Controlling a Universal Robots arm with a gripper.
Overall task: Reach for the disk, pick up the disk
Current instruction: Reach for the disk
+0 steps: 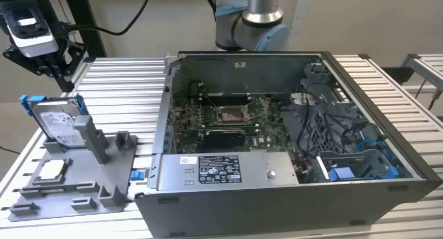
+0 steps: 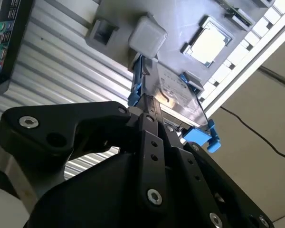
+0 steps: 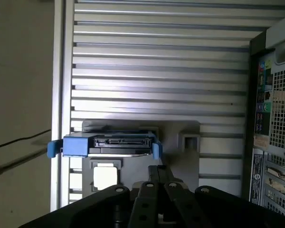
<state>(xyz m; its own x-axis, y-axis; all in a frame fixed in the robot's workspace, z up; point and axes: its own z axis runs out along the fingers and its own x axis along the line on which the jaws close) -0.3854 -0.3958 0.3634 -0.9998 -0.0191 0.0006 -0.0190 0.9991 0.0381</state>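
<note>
The disk [image 1: 59, 122] is a silver hard drive with a white label and blue rails. It stands on edge in a grey holder [image 1: 76, 190] at the exterior view's left. My gripper [image 1: 52, 68] hangs in the air above and a little behind it, apart from it, black fingers pointing down. In the second wrist view the disk [image 2: 173, 92] lies just past the fingertips of the gripper [image 2: 145, 107]. In the first wrist view the disk's connector edge [image 3: 109, 145] faces the camera beyond the gripper [image 3: 160, 170]. The fingers look shut with nothing between them.
A small square silver chip [image 1: 52, 170] lies flat on the holder in front of the disk. The open computer case [image 1: 277, 125] fills the table's middle and right, with a blue bracket [image 1: 374, 161] inside. The ribbed table top [image 1: 124, 88] runs between holder and case.
</note>
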